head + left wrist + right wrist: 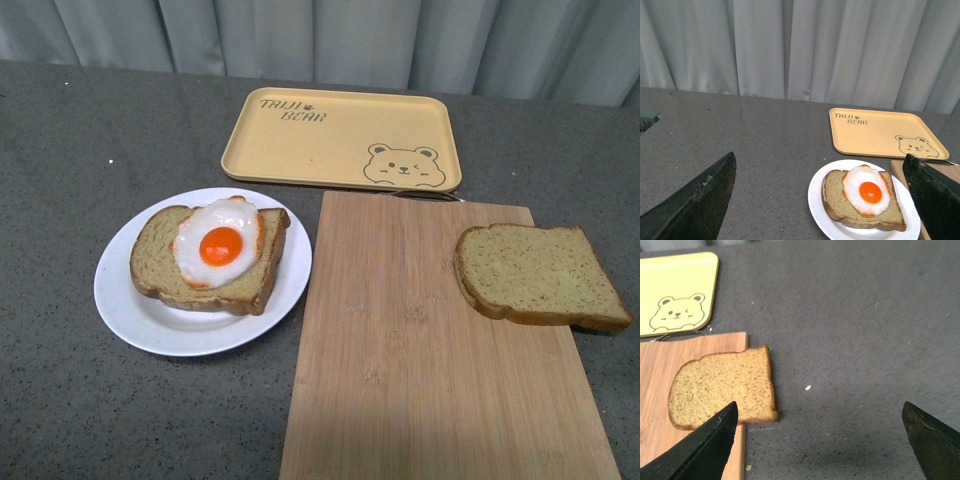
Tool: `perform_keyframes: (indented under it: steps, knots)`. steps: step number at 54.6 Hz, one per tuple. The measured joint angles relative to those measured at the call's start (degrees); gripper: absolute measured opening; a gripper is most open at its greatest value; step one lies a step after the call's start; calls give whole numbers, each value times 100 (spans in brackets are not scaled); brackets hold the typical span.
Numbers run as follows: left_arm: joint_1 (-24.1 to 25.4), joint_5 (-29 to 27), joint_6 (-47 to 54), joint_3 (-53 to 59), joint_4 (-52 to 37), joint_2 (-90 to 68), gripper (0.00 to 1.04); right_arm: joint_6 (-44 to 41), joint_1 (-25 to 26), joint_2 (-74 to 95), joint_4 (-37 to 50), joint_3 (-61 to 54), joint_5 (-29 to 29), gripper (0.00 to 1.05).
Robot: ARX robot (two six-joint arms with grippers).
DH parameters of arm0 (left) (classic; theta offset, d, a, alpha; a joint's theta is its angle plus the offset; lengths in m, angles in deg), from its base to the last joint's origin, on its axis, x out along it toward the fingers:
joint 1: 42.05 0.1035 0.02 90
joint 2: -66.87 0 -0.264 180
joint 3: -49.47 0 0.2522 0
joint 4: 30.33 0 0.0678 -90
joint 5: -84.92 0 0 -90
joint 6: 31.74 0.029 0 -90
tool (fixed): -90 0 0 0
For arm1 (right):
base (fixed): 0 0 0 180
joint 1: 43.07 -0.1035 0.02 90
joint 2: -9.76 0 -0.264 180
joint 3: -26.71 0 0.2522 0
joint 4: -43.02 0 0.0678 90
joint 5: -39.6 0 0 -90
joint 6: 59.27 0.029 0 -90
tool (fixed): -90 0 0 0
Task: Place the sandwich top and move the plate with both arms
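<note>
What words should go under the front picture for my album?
Egg toast on the plate, sandwich top overhanging the board's right edge, bear tray behind.

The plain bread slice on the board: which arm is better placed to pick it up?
Probably the right. The slice lies at the right edge of the board, and the open right tool hangs near it; the left tool faces the plate.
</note>
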Motion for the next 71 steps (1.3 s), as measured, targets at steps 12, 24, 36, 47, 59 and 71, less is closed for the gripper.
perform_keyframes:
  steps: [12,24,36,47,59,71]
  knots:
    - [0,-2,2,0,0,0,98,-103,190,1858,-525,1032,-848,95]
    - [0,-2,2,0,0,0,98,101,293,3233,-901,1880,-1832,95]
    - [0,-2,2,0,0,0,98,632,157,4094,-914,2496,-2632,95]
    - [0,-2,2,0,0,0,98,964,-20,4535,-944,2833,-2776,95]
    - [0,-2,2,0,0,0,98,1071,-133,4771,-981,2997,-2758,76]
    - [0,0,2,0,0,0,98,1185,-164,4850,-935,2994,-2632,41]
